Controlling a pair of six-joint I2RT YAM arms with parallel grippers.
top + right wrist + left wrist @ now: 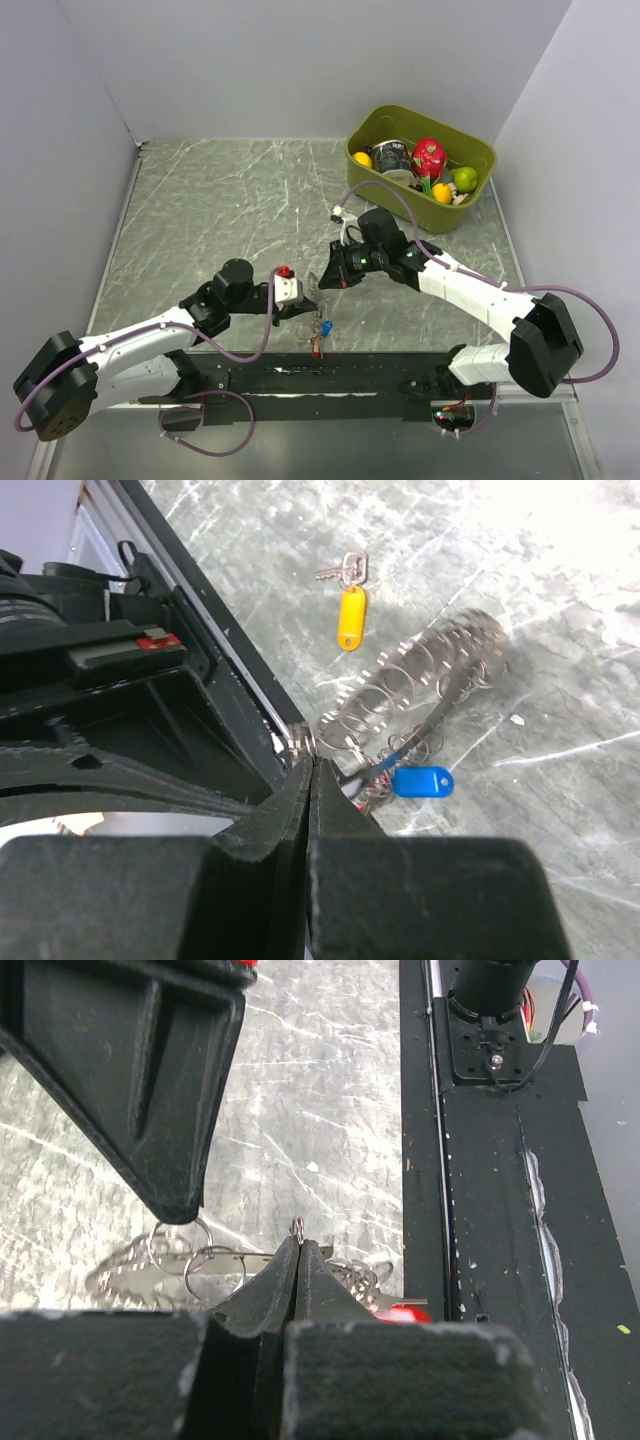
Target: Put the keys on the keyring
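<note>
The left gripper (298, 1242) and the right gripper (310, 762) are both pinching the keyring (430, 670) by its wire, fingers pressing together on it. The yellow-capped key (350, 615) is lying loose near the keyring, so I am judging this the ring-steadying step. Next, one claw is likely needing to let go and fetch that key.

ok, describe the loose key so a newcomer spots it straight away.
On the grey marbled table, find the keyring, a coil of silver wire loops. In the right wrist view, up and left of it, the loose key lies flat and apart. It alone carries a yellow tag; the keyring's are blue and red.
</note>
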